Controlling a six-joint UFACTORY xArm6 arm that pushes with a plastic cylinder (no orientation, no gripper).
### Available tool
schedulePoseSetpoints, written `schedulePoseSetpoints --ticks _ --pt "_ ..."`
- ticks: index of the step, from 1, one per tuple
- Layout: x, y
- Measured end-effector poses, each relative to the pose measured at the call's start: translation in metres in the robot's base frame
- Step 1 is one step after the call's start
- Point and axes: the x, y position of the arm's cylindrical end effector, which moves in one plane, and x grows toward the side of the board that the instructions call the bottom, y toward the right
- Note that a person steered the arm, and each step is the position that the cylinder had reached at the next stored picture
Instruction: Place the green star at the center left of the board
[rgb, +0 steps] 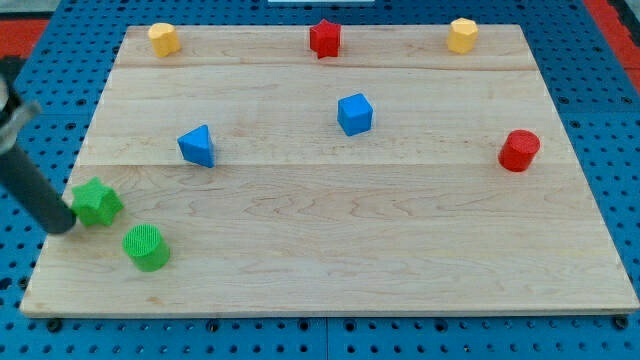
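Note:
The green star (97, 203) lies near the left edge of the wooden board (330, 250), a little below the middle of that edge. My tip (66, 226) is at the star's lower left side, touching or almost touching it. The dark rod runs up and to the left out of the view. A green cylinder (146, 247) stands just below and to the right of the star.
A blue triangular block (198, 146) is above and to the right of the star. A blue cube (354, 114) is near the middle top. A red cylinder (519, 151) is at the right. A yellow block (163, 39), a red star (324, 39) and another yellow block (462, 35) line the top edge.

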Motion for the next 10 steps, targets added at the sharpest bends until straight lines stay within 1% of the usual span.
schedulePoseSetpoints --ticks 1,2,3,5,6,8,9,10 --pt "-0.059 0.01" --pt "-0.015 0.002" --pt "0.04 0.001" --pt "0.062 0.027" --pt "0.046 0.035" --pt "0.0 0.042" --pt "-0.058 0.043" --pt "-0.105 0.043"
